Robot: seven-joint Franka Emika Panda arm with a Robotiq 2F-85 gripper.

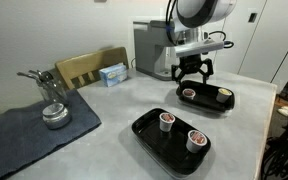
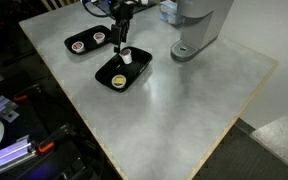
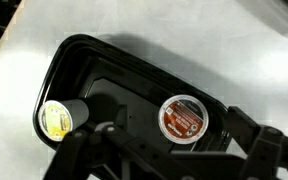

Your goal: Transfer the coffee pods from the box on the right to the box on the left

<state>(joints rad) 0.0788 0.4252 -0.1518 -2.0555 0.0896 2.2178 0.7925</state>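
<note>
Two black trays serve as the boxes. One tray holds a red-lidded coffee pod standing upright and a yellow-lidded pod also standing upright. The other tray holds two upright red-lidded pods. My gripper is open, hovering just above the first tray, with its fingers on either side of the red-lidded pod and not touching it.
A grey coffee machine stands behind the tray under the gripper. A blue box sits by a wooden chair back. A metal pot rests on a dark cloth. The table's edge is near.
</note>
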